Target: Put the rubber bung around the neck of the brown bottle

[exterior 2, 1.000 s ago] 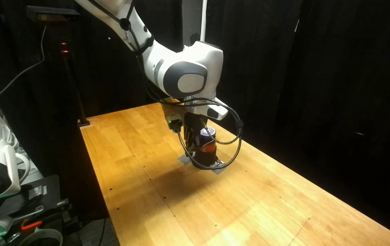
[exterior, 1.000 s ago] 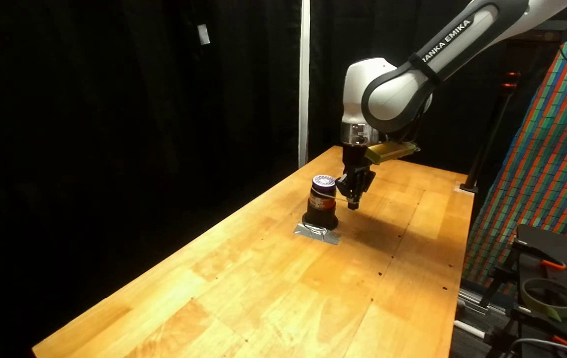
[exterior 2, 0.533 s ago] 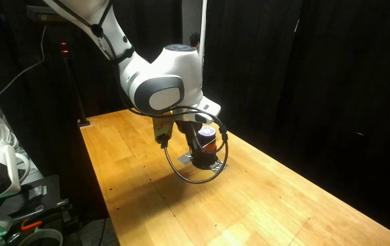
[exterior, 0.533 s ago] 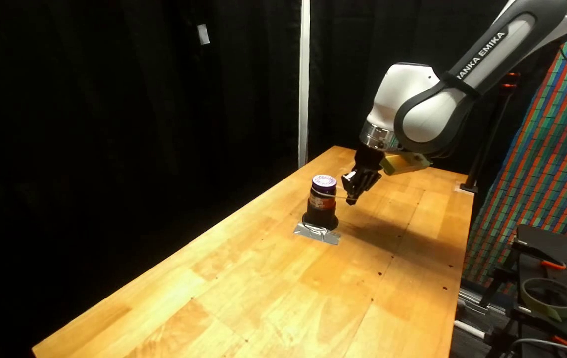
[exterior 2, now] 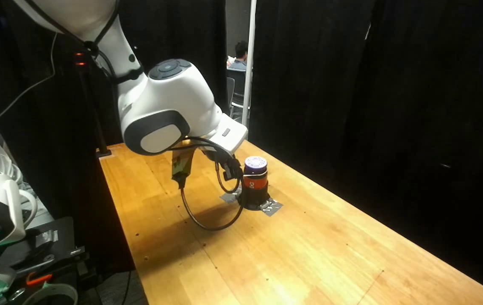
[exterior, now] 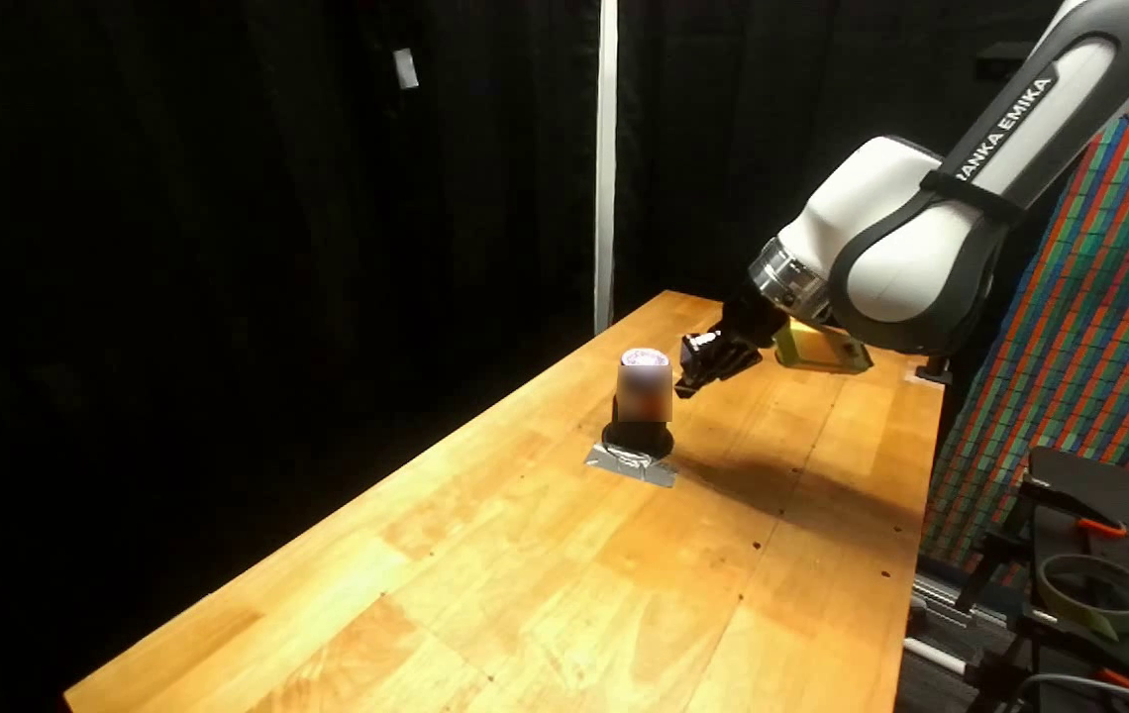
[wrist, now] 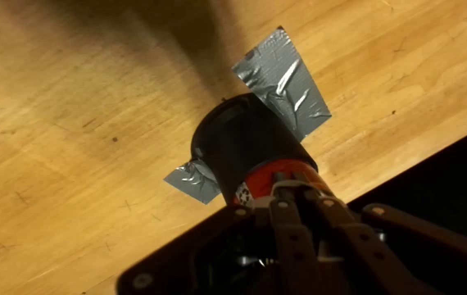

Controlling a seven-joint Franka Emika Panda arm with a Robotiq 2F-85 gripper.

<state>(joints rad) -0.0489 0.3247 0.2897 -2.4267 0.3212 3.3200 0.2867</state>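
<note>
The brown bottle (exterior: 644, 391) stands upright in a black base, with a purple-and-pale top and an orange-red label. It also shows in an exterior view (exterior 2: 255, 182) and in the wrist view (wrist: 262, 180). A blurred patch covers its middle in an exterior view. The pale rubber band (exterior 2: 256, 174) lies across the bottle's upper part, slanting toward my gripper. My gripper (exterior: 683, 390) is tilted beside the bottle, tips at upper-body height. In the wrist view its fingers (wrist: 288, 176) are close together, with the band (wrist: 295, 182) across the fingertips.
Silver tape pieces (wrist: 284, 82) hold the base to the wooden table (exterior: 545, 594). A cable loop (exterior 2: 212, 228) hangs from the wrist near the bottle. A thin post (exterior 2: 93, 106) stands at a table corner. A side bench holds a tape roll (exterior: 1094, 594).
The arm has swung back and the wrist has tilted over, while the fingertips stay beside the bottle, slightly higher. The bottle has not moved.
</note>
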